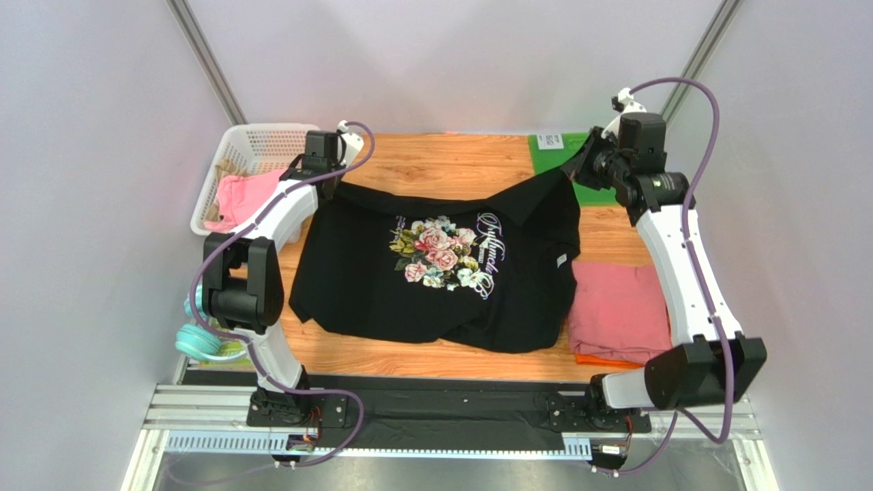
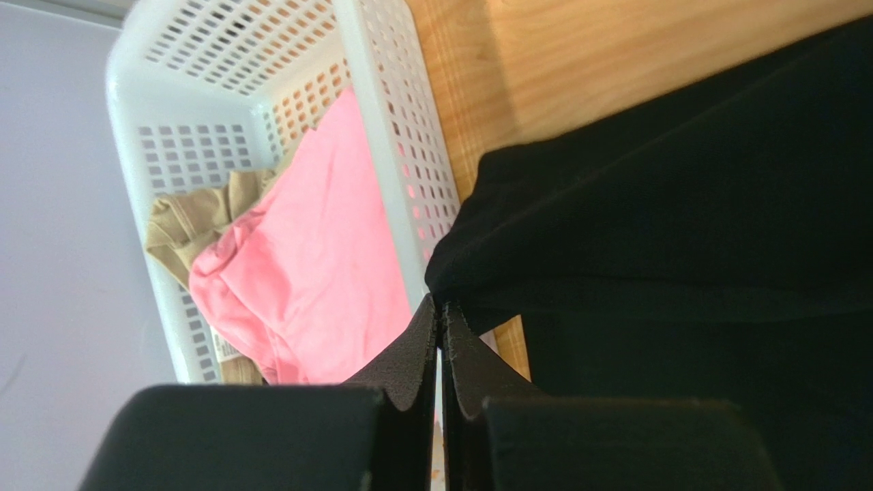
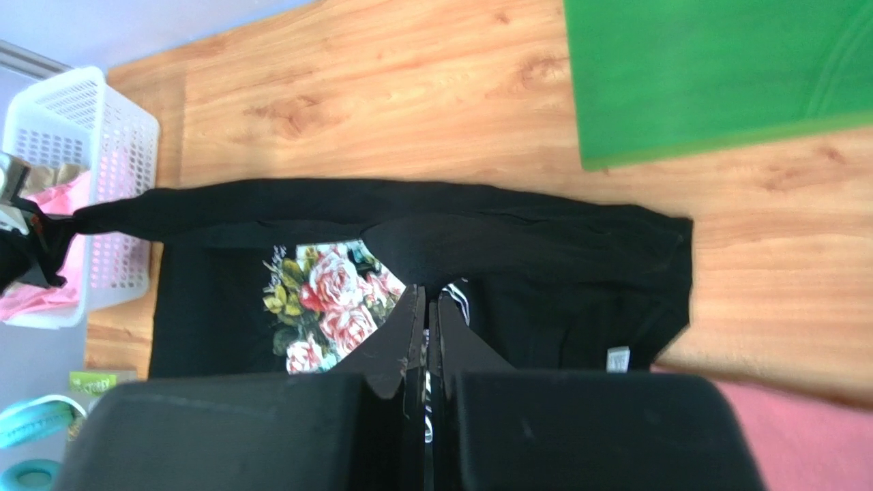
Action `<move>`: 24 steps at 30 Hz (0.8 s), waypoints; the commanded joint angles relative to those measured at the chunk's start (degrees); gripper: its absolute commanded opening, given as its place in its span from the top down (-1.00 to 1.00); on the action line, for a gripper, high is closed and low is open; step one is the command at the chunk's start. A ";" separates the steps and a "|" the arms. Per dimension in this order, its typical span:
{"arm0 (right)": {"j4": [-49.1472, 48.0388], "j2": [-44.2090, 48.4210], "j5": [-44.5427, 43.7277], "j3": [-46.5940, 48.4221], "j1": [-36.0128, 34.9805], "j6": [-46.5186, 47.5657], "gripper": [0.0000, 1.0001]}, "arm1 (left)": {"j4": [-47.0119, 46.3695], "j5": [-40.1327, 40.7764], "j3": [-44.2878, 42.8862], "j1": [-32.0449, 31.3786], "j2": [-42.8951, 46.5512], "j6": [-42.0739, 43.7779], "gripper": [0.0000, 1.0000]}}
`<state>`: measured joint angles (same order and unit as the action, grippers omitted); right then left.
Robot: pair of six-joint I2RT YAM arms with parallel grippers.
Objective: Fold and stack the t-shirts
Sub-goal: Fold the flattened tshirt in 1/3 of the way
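Both arms reach far forward. The left gripper (image 2: 439,312) and right gripper (image 3: 423,302) each pinch the far edge of the black shirt (image 1: 512,297). A basket (image 1: 268,130) is just left; table (image 1: 451,164) shows beyond.

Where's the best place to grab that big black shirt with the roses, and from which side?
Probably by its two far corners, one per arm, coming from above. The black t-shirt lies spread and limp, so pinching both ends of one edge keeps it taut. The left gripper and right gripper are shut on just those corners.
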<state>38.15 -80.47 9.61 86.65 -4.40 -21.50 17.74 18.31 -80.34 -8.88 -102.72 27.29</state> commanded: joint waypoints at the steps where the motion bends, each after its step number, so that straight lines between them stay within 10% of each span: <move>1: 1.31 4.87 -3.10 -5.52 -0.25 0.75 1.00 | -2.27 -0.90 2.02 0.36 4.36 0.92 1.00; 11: 5.44 6.29 -3.55 -18.44 -1.30 -2.23 0.96 | -3.85 -2.05 9.66 0.36 8.58 1.54 1.00; 13: 6.75 6.55 -4.85 -20.37 -2.45 -3.72 0.35 | -4.11 -1.96 11.25 0.36 8.94 1.98 1.00; 17: 8.34 9.00 -5.74 -19.33 -3.51 -5.22 0.41 | -3.15 -1.52 12.57 0.36 8.76 2.07 0.01; 24: 12.12 5.77 -8.89 -7.91 -3.51 -5.05 0.33 | -0.87 -3.62 8.54 0.10 10.69 -0.65 -0.49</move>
<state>49.54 -73.97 4.10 70.59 -8.01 -26.09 16.21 16.56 -67.53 -8.84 -95.94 28.67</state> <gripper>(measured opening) 0.334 0.697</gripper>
